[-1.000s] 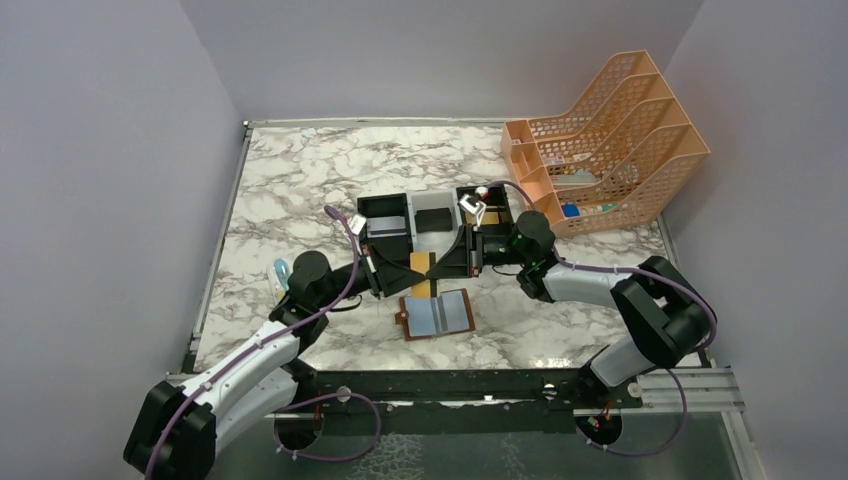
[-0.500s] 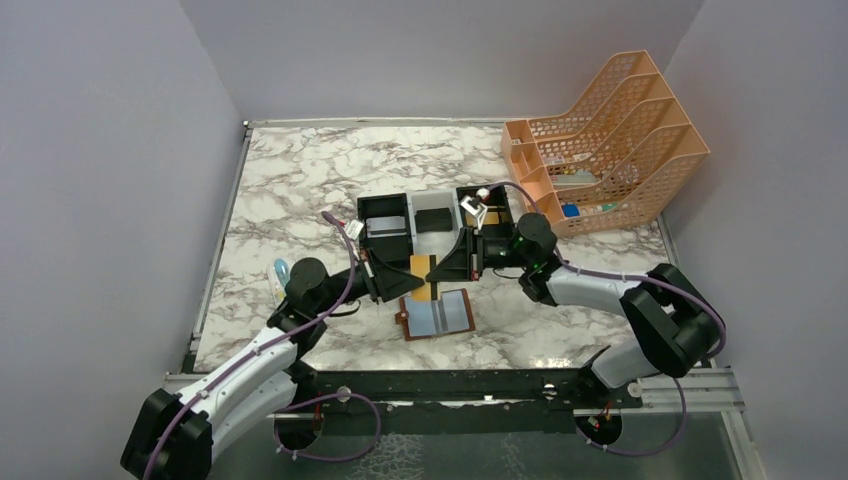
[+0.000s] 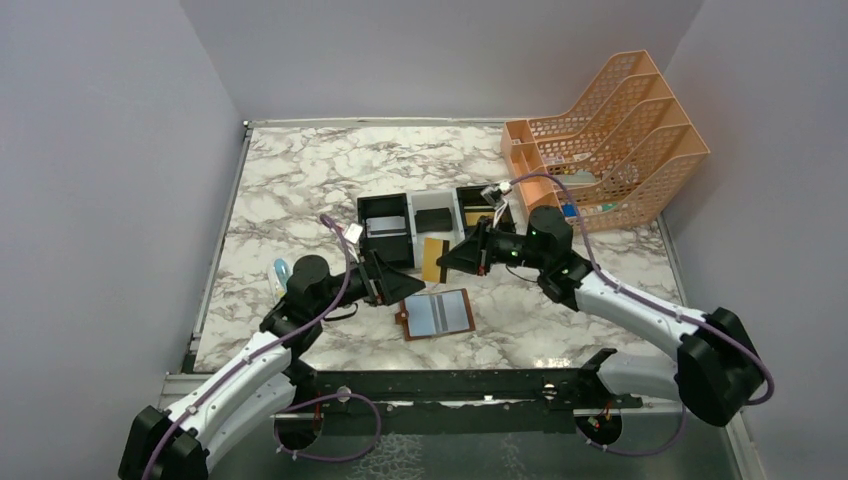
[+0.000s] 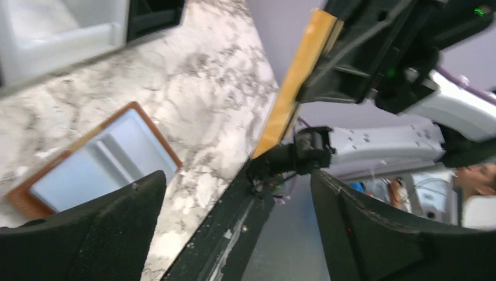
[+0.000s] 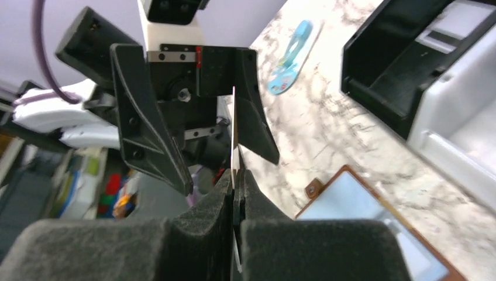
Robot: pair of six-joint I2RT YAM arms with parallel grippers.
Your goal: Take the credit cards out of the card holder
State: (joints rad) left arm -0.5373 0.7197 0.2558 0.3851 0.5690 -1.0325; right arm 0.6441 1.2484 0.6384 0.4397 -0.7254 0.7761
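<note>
Since our left gripper (image 3: 405, 287) was spread wide and only our right gripper (image 5: 236, 193) pinched the gold credit card (image 3: 433, 259), it could have slipped out.

The desk (image 3: 300, 180) is white marble veined in grey-brown. The card holder (image 3: 437, 314) has a brown leather border around pale blue pockets. The gold-tan card (image 3: 434, 259) carries a dark stripe along one edge. A grey card (image 3: 385, 227) shows against the black of the tray (image 3: 361, 214), whose middle compartment is white. The left claw (image 3: 415, 286) and right claw (image 3: 447, 262) are matte black, on white arms (image 3: 640, 305) with black joints and purple cables (image 3: 345, 270). The file rack (image 3: 610, 140) is peach-orange lattice. A small tag (image 3: 281, 271) is light blue. The walls (image 3: 450, 60) are pale lilac-grey.
</note>
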